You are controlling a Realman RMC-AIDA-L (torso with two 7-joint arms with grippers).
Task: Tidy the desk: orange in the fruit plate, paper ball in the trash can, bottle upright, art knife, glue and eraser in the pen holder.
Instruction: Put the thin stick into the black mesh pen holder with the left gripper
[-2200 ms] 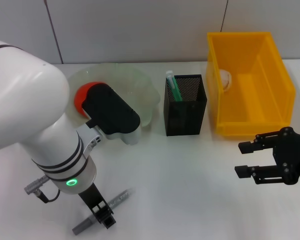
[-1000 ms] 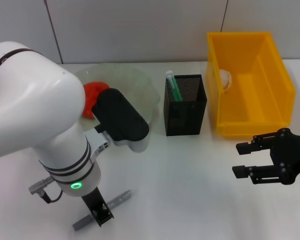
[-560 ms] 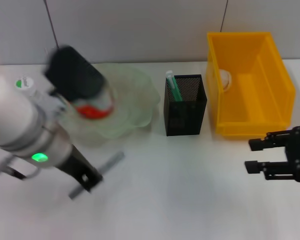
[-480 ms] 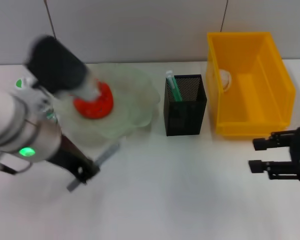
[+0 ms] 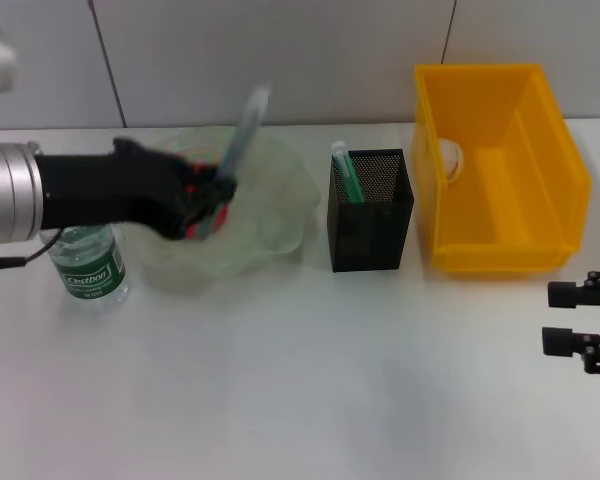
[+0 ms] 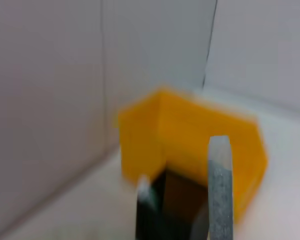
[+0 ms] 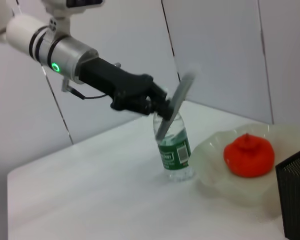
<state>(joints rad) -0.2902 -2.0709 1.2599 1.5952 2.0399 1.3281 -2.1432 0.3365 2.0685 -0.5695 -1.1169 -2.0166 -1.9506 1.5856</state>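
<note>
Left gripper (image 5: pixel 212 197) clamps glue (image 5: pixel 238 140), orange (image 7: pixel 249 155) plated

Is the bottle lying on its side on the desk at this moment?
No, the bottle stands upright on the desk, beside the fruit plate, as the right wrist view shows.

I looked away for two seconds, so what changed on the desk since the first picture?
The left gripper, shut on the thin silver-grey glue stick, lifted it off the white desk and swung it above the pale green fruit plate. The right gripper drew back rightward. Orange, black mesh pen holder and yellow trash can stayed.
</note>
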